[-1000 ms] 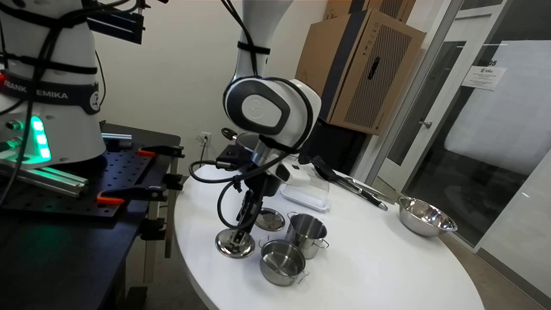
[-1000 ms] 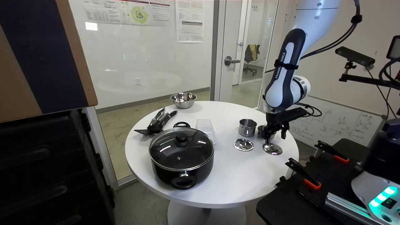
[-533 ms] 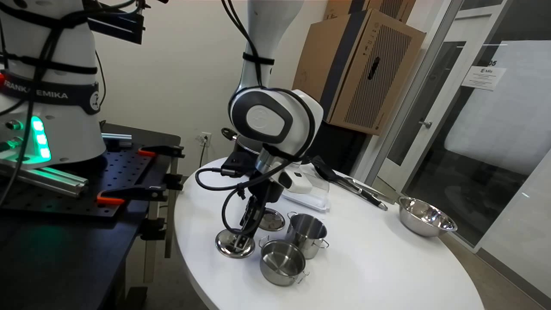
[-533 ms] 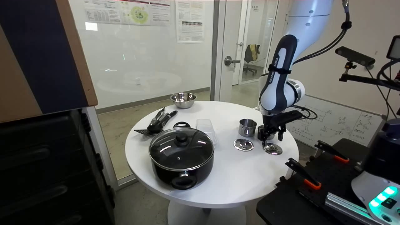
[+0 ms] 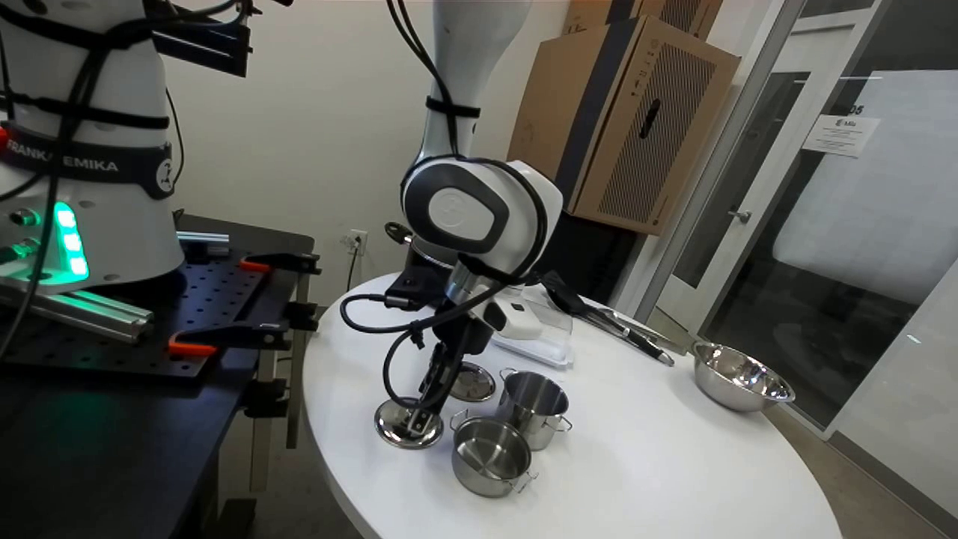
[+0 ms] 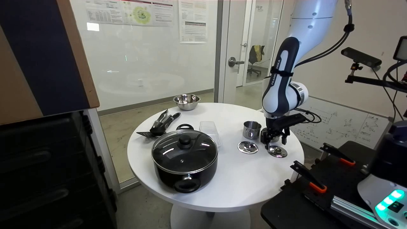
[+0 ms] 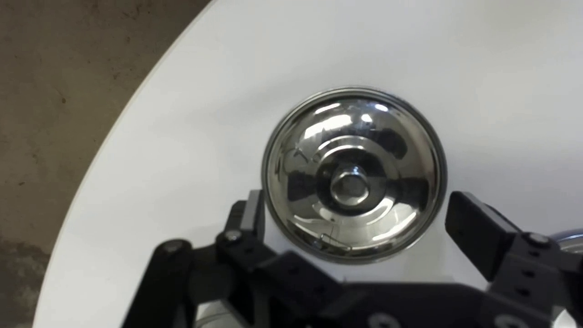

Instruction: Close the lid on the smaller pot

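The gripper (image 7: 360,214) hangs over the lid (image 7: 355,164) with its fingers (image 7: 476,232) well apart and nothing held, one to either side of the rim; whether either touches the metal, I cannot tell. The lid lies flat on the table (image 7: 182,159), knob (image 7: 350,187) up, its middle just ahead of the line between the fingers in the wrist view. That spread, seemingly a little wider than the lid, suggests a pinch across the rim, though the knob is possible too. The pot (image 5: 490,458) stands uncovered just beside the gripper, presumably so that the carry is short. The cup (image 5: 535,404) is close beside the pot, a little farther from the tool, so the lid will likely need lifting clear of both rims. Near the gripper, the smaller lid (image 5: 474,382) rests aside, probably meant for the cup.
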Controlling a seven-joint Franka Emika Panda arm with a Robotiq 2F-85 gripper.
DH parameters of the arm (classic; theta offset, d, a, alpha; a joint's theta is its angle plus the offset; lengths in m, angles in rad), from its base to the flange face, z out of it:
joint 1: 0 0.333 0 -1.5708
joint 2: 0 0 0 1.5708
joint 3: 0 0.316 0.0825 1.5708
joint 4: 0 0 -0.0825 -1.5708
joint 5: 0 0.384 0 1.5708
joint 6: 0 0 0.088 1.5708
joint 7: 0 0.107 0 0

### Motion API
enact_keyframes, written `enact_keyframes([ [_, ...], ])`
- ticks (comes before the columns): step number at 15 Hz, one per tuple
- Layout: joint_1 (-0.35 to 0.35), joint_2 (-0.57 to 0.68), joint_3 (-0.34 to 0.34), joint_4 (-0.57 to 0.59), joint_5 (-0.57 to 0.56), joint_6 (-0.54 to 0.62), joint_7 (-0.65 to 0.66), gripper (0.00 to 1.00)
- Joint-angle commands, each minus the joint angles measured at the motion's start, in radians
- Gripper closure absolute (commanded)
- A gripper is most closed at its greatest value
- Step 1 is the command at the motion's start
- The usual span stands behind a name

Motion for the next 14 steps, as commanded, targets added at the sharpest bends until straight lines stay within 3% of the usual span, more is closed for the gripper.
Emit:
enact_keyframes([
  [1, -0.014, -0.005, 0.017, -0.013, 0.037, 0.027, -0.017, 0.00],
  [5, -0.029, -0.004, 0.023, -0.018, 0.052, 0.026, -0.021, 0.04],
  [11, -0.060, -0.006, 0.038, -0.024, 0.072, 0.022, -0.026, 0.48],
  [13, -0.066, -0.006, 0.041, -0.023, 0.079, 0.020, -0.026, 0.52],
  [14, -0.068, -0.009, 0.041, -0.023, 0.081, 0.019, -0.026, 0.50],
])
